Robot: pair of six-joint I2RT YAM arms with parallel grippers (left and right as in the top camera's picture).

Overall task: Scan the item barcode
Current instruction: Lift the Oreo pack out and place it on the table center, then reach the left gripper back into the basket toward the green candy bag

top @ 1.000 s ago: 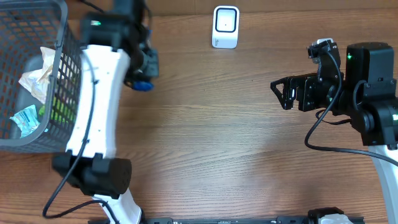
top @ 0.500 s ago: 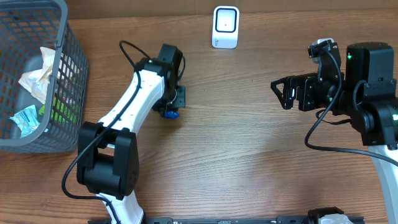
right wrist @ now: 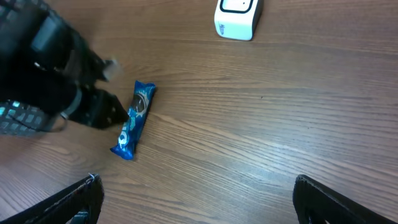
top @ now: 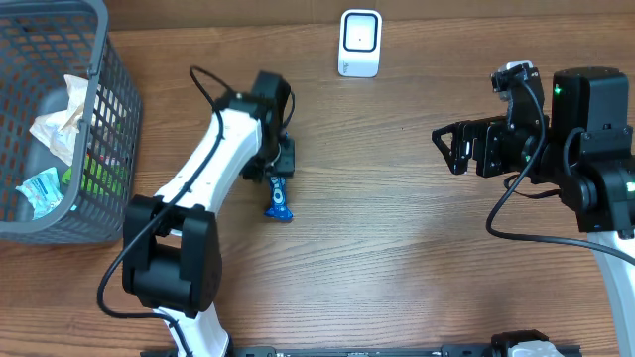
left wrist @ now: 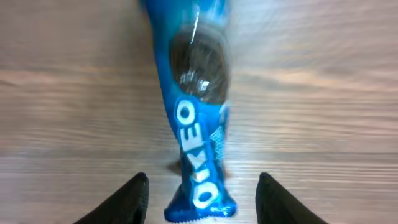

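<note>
The item, a blue Oreo packet point(top: 279, 200), lies flat on the wooden table just in front of my left gripper point(top: 281, 167). In the left wrist view the packet point(left wrist: 198, 124) sits lengthwise between my open left gripper point(left wrist: 202, 200), with a gap to each black fingertip point(left wrist: 138, 190). No barcode shows on its upper face. The white scanner point(top: 359, 43) stands at the table's far edge, well apart from the packet. My right gripper point(top: 449, 149) hovers wide open at the right with nothing in it. The right wrist view shows the packet point(right wrist: 134, 119) and the scanner point(right wrist: 237, 15) far ahead of my right gripper point(right wrist: 198, 186).
A grey wire basket point(top: 102, 45) with several wrapped items inside stands at the far left. The right arm's black body and cable point(top: 585, 149) occupy the right edge.
My left arm swung from the basket toward the table's middle with the packet. Its gripper then opened, and the packet dropped onto the wood. The right arm stayed still.
</note>
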